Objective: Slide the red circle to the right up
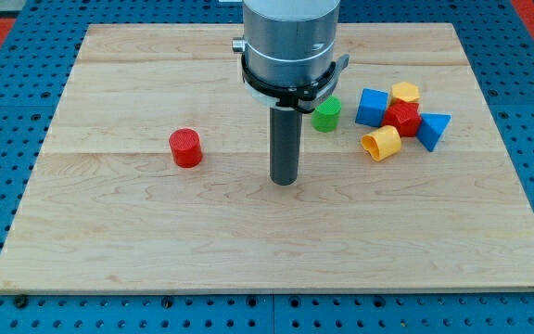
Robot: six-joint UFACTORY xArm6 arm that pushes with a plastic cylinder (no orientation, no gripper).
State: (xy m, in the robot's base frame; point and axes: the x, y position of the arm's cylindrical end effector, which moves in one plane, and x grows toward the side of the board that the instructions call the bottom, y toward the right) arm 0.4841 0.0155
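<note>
The red circle is a short red cylinder standing alone on the left half of the wooden board. My tip rests on the board to the right of the red circle and slightly lower in the view, about a hundred pixels away and not touching it. The arm's grey body rises from the rod toward the view's top.
A green cylinder stands just right of the rod; the arm hides what lies behind it. Farther right sits a cluster: blue cube, yellow block, red block, blue triangle, yellow tube-like block.
</note>
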